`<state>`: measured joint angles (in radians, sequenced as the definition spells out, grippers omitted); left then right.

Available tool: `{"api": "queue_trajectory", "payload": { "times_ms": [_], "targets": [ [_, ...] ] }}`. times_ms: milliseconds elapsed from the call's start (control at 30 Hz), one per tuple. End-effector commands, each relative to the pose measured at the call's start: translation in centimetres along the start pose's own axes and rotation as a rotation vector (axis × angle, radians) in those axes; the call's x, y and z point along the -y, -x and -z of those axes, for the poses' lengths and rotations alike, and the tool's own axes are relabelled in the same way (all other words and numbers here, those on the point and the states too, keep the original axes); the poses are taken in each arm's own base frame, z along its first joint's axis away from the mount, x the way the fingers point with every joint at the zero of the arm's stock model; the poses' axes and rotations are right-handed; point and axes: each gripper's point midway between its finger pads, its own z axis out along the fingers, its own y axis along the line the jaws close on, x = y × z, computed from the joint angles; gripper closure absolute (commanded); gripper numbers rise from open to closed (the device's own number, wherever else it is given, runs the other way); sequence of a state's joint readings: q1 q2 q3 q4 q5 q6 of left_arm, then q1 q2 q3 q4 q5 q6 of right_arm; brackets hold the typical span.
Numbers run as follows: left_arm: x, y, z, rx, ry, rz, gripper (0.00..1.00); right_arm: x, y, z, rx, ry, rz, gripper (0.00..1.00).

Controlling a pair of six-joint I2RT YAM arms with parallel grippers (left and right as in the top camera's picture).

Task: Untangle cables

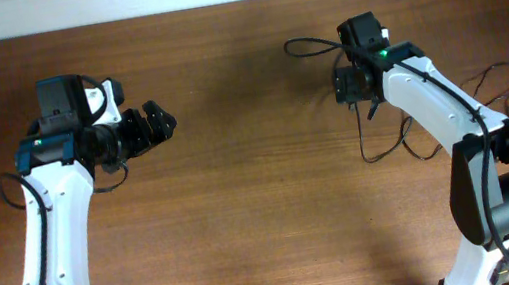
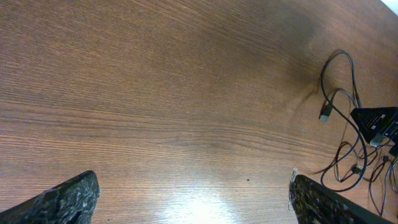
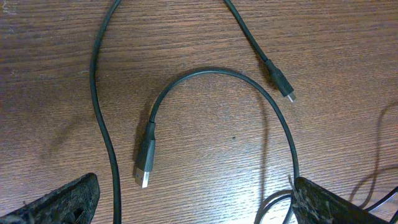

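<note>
Several thin black cables (image 1: 363, 141) are lying loose around my right arm (image 1: 430, 96) on the right side of the wooden table (image 1: 247, 224). My left fingers (image 2: 68, 199) are hovering wide and empty over bare wood, well apart from them. My right fingers (image 3: 68, 202), also spread wide and gripping nothing, are hanging above a looped cord (image 3: 217, 70) ending in a USB-A plug (image 3: 144, 163), with a small plug (image 3: 281, 81) lying near it. I am judging this as the picking stage: next, my right fingers should be descending onto that loop and closing on one strand.
</note>
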<state>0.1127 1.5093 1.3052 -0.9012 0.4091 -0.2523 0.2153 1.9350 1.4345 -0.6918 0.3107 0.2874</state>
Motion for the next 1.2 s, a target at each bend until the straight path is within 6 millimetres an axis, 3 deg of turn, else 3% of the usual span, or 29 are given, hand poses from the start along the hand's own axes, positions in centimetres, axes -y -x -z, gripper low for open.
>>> {"api": "queue_trajectory", "payload": {
  "times_ms": [0,133,200,300,367,533,633,733,833,1167],
  "targets": [
    [-0.4,0.1,0.2,0.007,0.015,-0.015,0.01,0.5,0.3,-0.2,0.003,-0.015,-0.012,0.02],
    [0.6,0.5,2.8,0.083,0.016,-0.047,0.01,0.5,0.3,-0.2,0.003,-0.015,-0.012,0.02],
    [-2.8,-1.0,5.1,0.091,0.235,-0.035,0.01,0.5,0.3,-0.2,0.003,-0.015,-0.012,0.01],
    [-5.2,-4.1,5.0,-0.009,0.345,-0.003,0.01,0.5,0.3,-0.2,0.003,-0.015,-0.012,0.02],
    [-6.7,-5.6,3.1,-0.045,0.369,0.006,0.01,0.5,0.3,-0.2,0.003,-0.015,-0.012,0.02],
    [-9.6,-8.0,-4.7,0.044,0.289,-0.021,0.01,0.5,0.3,-0.2,0.003,-0.015,-0.012,0.02],
    [-8.7,-8.5,-8.0,0.179,0.168,-0.101,0.01,0.5,0.3,-0.2,0.003,-0.015,-0.012,0.02],
    [-6.8,-8.9,-9.0,0.312,0.073,-0.216,0.01,0.5,0.3,-0.2,0.003,-0.015,-0.012,0.02],
    [-5.5,-9.5,-8.7,0.421,0.017,-0.301,0.01,0.5,0.3,-0.2,0.003,-0.015,-0.012,0.02],
    [-5.8,-12.4,-6.3,0.578,-0.007,-0.402,0.01,0.5,0.3,-0.2,0.003,-0.015,-0.012,0.02]
  ]
}}
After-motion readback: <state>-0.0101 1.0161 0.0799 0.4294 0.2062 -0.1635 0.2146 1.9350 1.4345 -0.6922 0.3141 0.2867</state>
